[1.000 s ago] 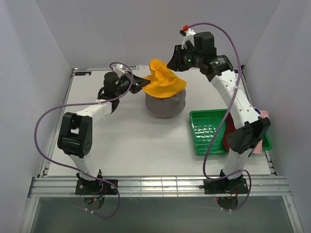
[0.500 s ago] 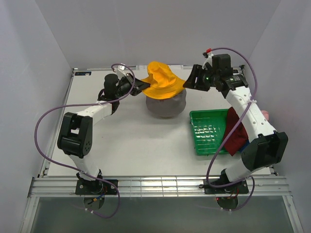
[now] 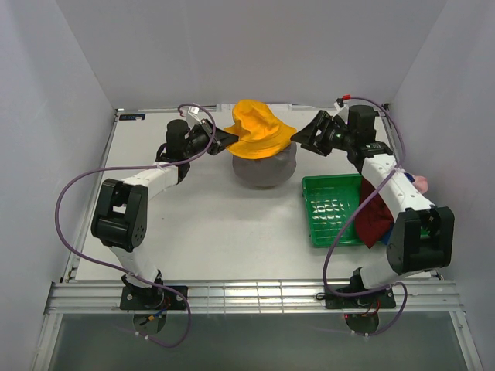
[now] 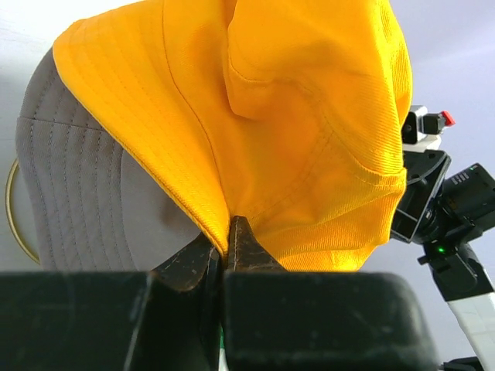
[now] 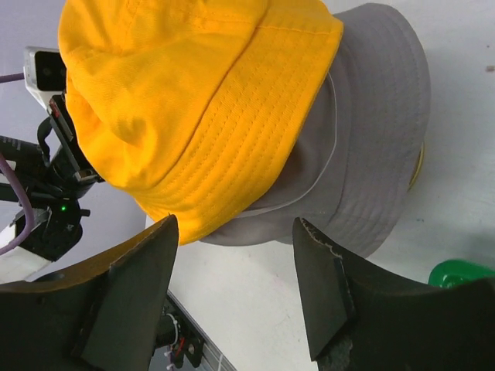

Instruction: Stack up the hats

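Observation:
A yellow hat [image 3: 259, 130] lies crumpled on top of a grey hat [image 3: 264, 166] at the back middle of the table. My left gripper [image 3: 228, 136] is shut on the yellow hat's left brim [image 4: 193, 193]. My right gripper [image 3: 303, 139] is open and empty, just right of the yellow hat's brim [image 5: 193, 100], apart from it. The grey hat [image 5: 371, 147] shows under the yellow one. A dark red hat [image 3: 375, 212] lies by the right arm, and a pink hat [image 3: 421, 184] peeks out at the right edge.
A green plastic tray [image 3: 332, 209] sits right of the hats, near the right arm. A thin gold wire [image 4: 9, 209] curves beside the grey hat. White walls close in the table on three sides.
My right gripper has come down from above the yellow hat to its right side and let go of the crown, which has slumped. My left gripper has stayed shut on the brim.

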`<action>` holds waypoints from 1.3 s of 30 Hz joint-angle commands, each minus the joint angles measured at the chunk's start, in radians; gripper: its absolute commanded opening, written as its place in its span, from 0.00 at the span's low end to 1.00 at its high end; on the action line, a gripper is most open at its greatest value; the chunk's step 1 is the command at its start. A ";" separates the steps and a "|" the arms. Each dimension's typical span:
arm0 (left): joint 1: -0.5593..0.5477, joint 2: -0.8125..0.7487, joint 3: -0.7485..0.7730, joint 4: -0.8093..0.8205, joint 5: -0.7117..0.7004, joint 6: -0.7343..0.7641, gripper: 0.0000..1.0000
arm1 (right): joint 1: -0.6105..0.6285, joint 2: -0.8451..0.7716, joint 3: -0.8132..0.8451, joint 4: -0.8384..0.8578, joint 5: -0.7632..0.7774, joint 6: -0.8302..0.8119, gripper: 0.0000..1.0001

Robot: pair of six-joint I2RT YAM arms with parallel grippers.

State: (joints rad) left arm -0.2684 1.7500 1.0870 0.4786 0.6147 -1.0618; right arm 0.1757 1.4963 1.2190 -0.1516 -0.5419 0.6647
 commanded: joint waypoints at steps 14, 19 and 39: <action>0.001 -0.040 -0.006 -0.008 0.023 0.023 0.08 | -0.008 0.088 -0.092 0.423 -0.073 0.269 0.65; 0.001 -0.040 -0.007 -0.008 0.023 0.022 0.07 | -0.008 0.108 -0.113 0.474 -0.085 0.300 0.59; 0.001 -0.038 -0.024 -0.014 0.022 0.034 0.07 | -0.007 0.156 -0.133 0.587 -0.096 0.371 0.45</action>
State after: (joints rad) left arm -0.2684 1.7500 1.0790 0.4786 0.6144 -1.0576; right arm 0.1703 1.6432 1.0676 0.3679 -0.6289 1.0187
